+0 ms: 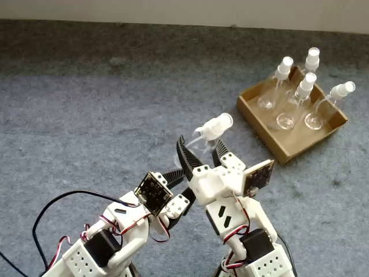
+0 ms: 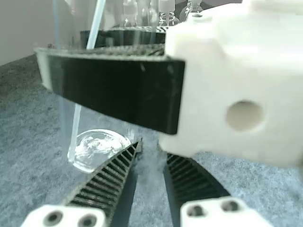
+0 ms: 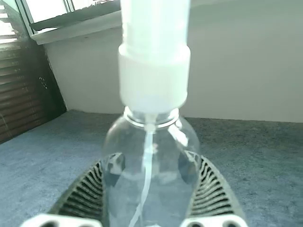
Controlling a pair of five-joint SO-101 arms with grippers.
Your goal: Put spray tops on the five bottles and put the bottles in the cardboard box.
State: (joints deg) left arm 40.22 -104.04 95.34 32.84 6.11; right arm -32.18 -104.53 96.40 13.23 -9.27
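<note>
My right gripper is shut on a clear bottle whose white spray top is on. From above, this bottle leans toward the box. My left gripper sits just behind and below the right one, with its black fingers shut and nothing in it. Ahead of it are the bottle's round base and a black finger of the right gripper. The cardboard box at the right holds several bottles with spray tops.
Grey carpet covers the table. A pale wall runs along the far edge. Both arm bases stand at the near edge, with a black cable looping at the left.
</note>
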